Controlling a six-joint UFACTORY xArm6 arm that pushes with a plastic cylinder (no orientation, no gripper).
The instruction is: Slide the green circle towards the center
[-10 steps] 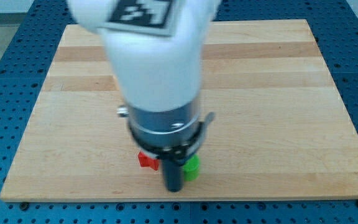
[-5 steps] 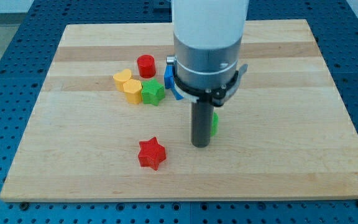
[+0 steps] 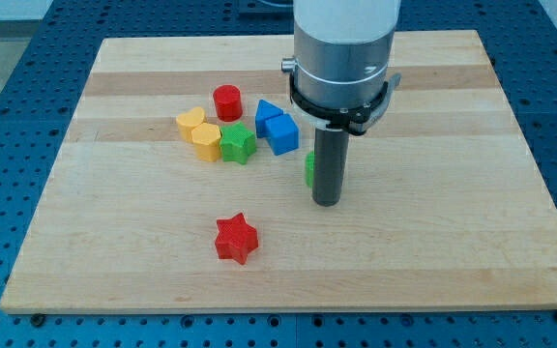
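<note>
Camera view shows my tip (image 3: pixel 327 202) near the middle of the wooden board (image 3: pixel 433 242); the green circle (image 3: pixel 310 169) peeks out on the rod's left side, touching it; the arm has no pincer, just the rod; the red star (image 3: pixel 237 239) sits apart, lower left.

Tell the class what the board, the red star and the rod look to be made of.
Board: pale wood, smooth matte finish; grain and plank stripes show.
Red star: probably moulded or printed plastic; uniform saturated colour, dull sheen.
Rod: dark, matte, possibly plastic or coated metal; my tip rests beside the green circle.
</note>
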